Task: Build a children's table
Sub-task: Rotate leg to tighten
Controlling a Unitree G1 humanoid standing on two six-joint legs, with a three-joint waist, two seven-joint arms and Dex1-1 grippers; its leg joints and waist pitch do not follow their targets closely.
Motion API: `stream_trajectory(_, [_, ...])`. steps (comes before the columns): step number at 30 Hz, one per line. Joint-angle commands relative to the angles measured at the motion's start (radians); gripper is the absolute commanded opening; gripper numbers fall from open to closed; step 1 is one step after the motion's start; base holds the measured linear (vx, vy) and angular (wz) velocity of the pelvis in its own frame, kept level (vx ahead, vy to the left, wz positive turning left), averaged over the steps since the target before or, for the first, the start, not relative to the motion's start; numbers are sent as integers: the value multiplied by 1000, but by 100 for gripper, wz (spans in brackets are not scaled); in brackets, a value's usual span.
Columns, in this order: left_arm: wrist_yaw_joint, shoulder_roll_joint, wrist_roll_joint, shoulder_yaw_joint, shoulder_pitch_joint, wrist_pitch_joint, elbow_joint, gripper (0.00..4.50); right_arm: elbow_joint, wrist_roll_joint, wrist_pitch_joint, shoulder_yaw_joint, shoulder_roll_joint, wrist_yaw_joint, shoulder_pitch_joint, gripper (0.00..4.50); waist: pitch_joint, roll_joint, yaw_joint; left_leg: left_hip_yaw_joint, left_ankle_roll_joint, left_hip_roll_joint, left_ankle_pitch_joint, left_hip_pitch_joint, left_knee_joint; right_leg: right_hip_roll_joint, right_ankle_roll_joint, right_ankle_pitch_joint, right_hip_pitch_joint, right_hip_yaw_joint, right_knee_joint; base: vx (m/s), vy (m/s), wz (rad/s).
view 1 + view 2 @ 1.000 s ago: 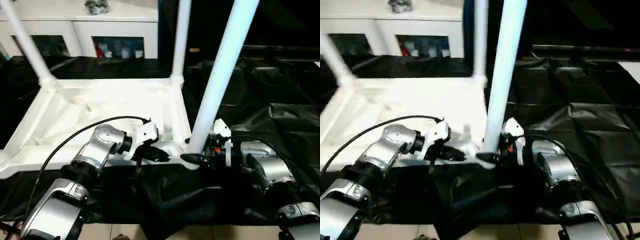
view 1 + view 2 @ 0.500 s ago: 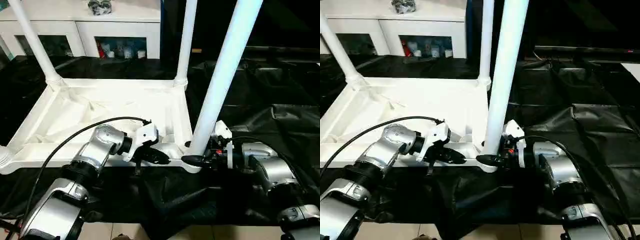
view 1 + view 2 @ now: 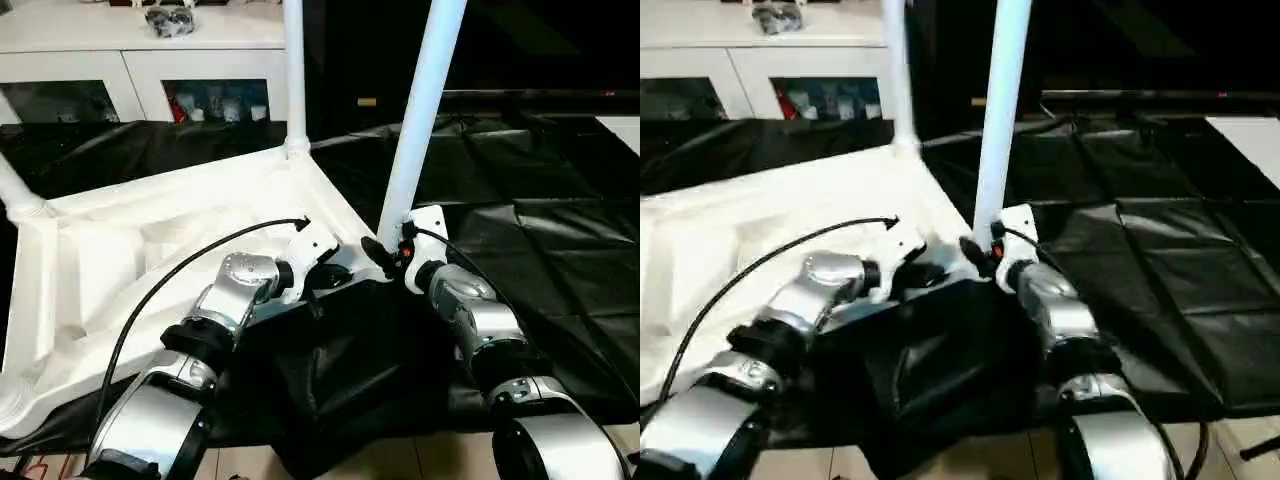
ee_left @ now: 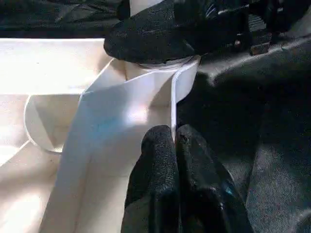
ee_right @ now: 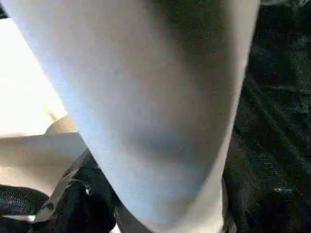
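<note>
Now left gripper [image 4: 175, 141] pinched on top [image 3: 120, 250] rim at corner; right gripper [image 3: 378, 256] clasps upright leg [image 3: 420, 120] base.

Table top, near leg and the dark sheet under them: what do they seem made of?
Table top: apparently moulded white plastic, smooth with a slight sheen, thin raised walls. Near leg: likely plastic tube, evenly white and smooth. Dark sheet: thin black film, creased and shiny.

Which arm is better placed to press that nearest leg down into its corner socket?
Right. The right gripper already wraps the nearest leg at its base; the left gripper is pinched on the tabletop rim.
</note>
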Motion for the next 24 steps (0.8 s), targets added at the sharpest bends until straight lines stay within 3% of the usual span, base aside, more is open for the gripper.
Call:
stream_trajectory(1, [-19, -62, -17, -33, -20, -11, -40, 0, 68, -7, 36, 58, 78, 54, 13, 324, -54, -3, 4, -5, 19, 14, -317, 8, -71, -39, -196, -313, 39, 26, -73, 0, 0, 0])
stream_trajectory(6, [-66, -32, -8, -47, -10, -35, -43, 0, 66, -29, -11, 81, 50, 92, 8, 361, -54, -2, 3, -4, 22, 14, -319, 8, -70, -40, -207, -295, 40, 26, -71, 0, 0, 0])
stream_trajectory(9, [-137, 10, -3, -63, -1, -47, -50, 0, 22, -36, -53, 120, -1, 251, 32, 361, -56, -4, 2, -5, 34, 15, -299, 4, -69, -41, -212, -264, 45, 26, -67, 0, 0, 0])
stream_trajectory(13, [-230, 54, -5, -77, 10, -69, -64, 0, -43, -7, -58, 141, -55, 422, 64, 361, -61, -3, 14, 0, 74, 20, -220, 3, -60, -38, -260, -121, 52, 24, -50, 0, 0, 0])
stream_trajectory(15, [-267, 68, -11, -81, 13, -77, -71, 0, -59, 3, -51, 145, -74, 471, 72, 361, -61, -3, 19, 3, 81, 22, -209, 5, -58, -38, -277, -103, 52, 23, -47, 0, 0, 0])
stream_trajectory(20, [-410, 117, -32, -101, 26, -101, -93, 0, -151, 44, 20, 180, -150, 677, 111, 361, -58, -3, 32, 5, 79, 25, -235, 9, -61, -38, -274, -145, 50, 24, -50, 0, 0, 0])
stream_trajectory(21, [-444, 127, -36, -108, 29, -100, -102, 0, -173, 51, 36, 189, -164, 720, 121, 337, -57, -4, 35, 5, 74, 26, -247, 11, -63, -39, -271, -163, 49, 25, -51, 0, 0, 0])
stream_trajectory(24, [-494, 147, -25, -127, 29, -115, -101, 0, -214, 57, 68, 209, -188, 799, 139, 329, -55, -4, 45, 6, 57, 29, -271, 15, -66, -42, -253, -220, 45, 27, -56, 0, 0, 0])
